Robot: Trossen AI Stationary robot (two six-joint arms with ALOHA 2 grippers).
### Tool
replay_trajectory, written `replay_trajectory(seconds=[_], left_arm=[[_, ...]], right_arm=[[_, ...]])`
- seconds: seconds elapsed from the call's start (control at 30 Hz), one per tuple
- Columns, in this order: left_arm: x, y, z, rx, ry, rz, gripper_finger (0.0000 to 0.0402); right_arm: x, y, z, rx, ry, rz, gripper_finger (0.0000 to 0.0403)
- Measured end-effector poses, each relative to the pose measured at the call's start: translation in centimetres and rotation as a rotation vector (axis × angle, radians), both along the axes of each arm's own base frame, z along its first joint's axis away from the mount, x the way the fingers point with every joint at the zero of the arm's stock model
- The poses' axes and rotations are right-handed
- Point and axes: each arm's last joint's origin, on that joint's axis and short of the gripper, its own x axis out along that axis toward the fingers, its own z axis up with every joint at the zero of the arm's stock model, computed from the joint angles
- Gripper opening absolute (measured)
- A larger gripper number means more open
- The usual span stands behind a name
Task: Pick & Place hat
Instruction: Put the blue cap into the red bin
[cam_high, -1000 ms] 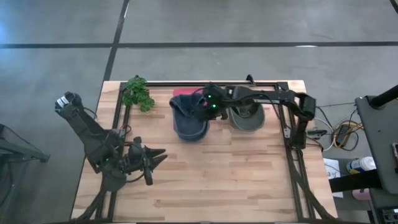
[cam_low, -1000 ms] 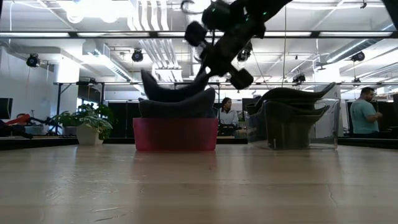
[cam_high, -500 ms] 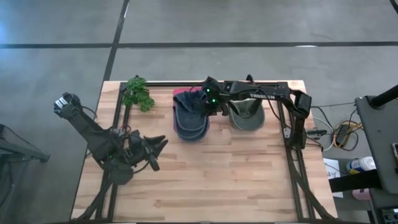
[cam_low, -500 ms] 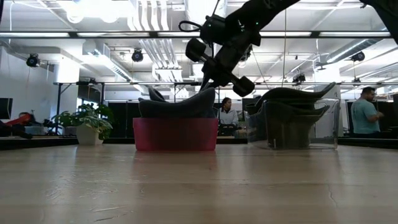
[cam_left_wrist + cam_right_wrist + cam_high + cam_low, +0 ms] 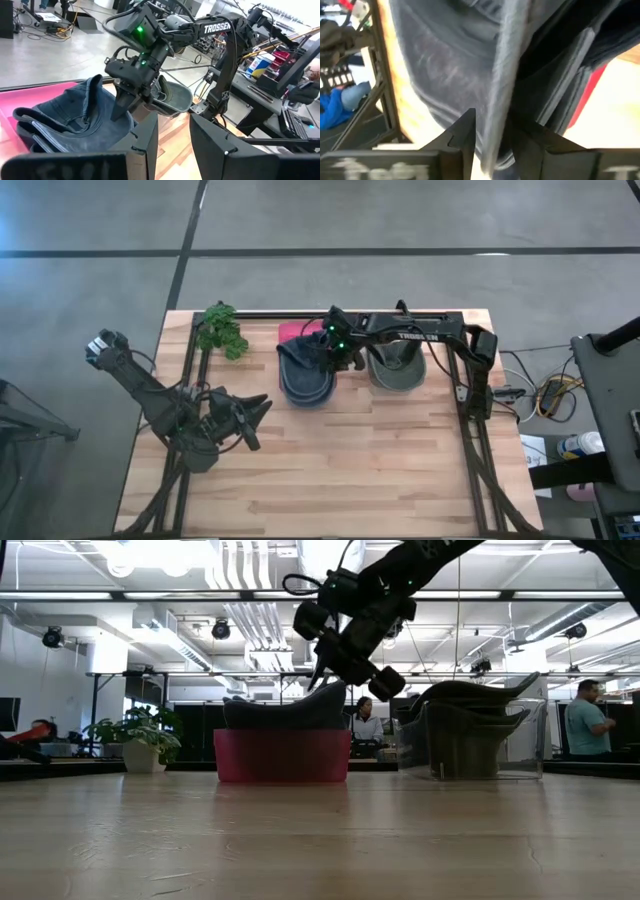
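A stack of blue denim hats [image 5: 303, 375] lies in a red bin [image 5: 280, 755] at the table's far middle. My right gripper [image 5: 333, 352] slants down over the stack's right side. It is open, and in the right wrist view its fingers stand on either side of the top hat's stitched edge [image 5: 497, 125]. The left wrist view shows the same gripper [image 5: 124, 102] on the top hat [image 5: 75, 117]. My left gripper [image 5: 255, 412] hovers open over the table's left half, with nothing between its fingers [image 5: 145, 145]. My right gripper comes at the top hat from above, slanting down, with the hat's edge [image 5: 495, 145] running between its two fingers. I cannot tell whether the fingers touch the edge. The hat lies on the stack in the red bin.
A clear bin [image 5: 470, 745] with olive hats [image 5: 398, 368] stands right of the red bin. A small potted plant [image 5: 222, 330] is at the far left corner. A black frame [image 5: 470, 395] runs along the table's edges. People stand in the room behind the table.
My right gripper has gone down a little toward the red bin. The top blue hat, which stood tilted with one end raised, has sunk flat onto the stack. My left gripper has swung a little toward the far edge.
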Motion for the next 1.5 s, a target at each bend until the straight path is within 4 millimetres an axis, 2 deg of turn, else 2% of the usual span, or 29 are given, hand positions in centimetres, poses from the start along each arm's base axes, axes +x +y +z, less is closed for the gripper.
replay_trajectory(seconds=[0.27,0.4,0.53,0.67,0.77,0.93,1.1,1.33,1.5], left_arm=[[0.0,0.0,0.0,-0.012,-0.006,-0.001,0.0105],[0.0,0.0,0.0,-0.012,-0.005,-0.001,0.0105],[0.0,0.0,-0.1,-0.009,0.0,-0.004,0.0105],[0.0,0.1,-0.1,-0.008,0.003,-0.001,0.0105],[0.1,0.2,-0.1,-0.006,0.005,0.003,0.0105],[0.1,0.3,-0.1,-0.006,0.006,0.008,0.0105],[0.1,0.3,-0.2,-0.016,0.003,0.009,0.0105],[0.1,0.4,-0.4,-0.018,0.005,0.013,0.0105],[0.1,0.4,-0.7,-0.018,0.008,0.017,0.0105]], right_arm=[[-1.4,0.3,1.6,0.009,-0.018,0.111,0.0136],[-2.8,0.7,2.5,-0.024,0.013,0.207,0.0145],[-3.9,0.5,4.6,-0.18,-0.002,0.186,0.0142],[-3.8,0.0,6.0,-0.3,-0.064,0.124,0.0132],[-3.2,-0.4,5.4,-0.305,-0.08,0.109,0.0125],[-1.4,-1.1,2.7,-0.296,-0.066,0.101,0.0115],[-1.0,-1.3,0.6,-0.27,0.005,0.123,0.0101],[-0.7,-1.5,-0.5,-0.264,0.025,0.136,0.0081],[0.2,-1.3,-0.4,-0.28,-0.031,0.118,0.0073]])
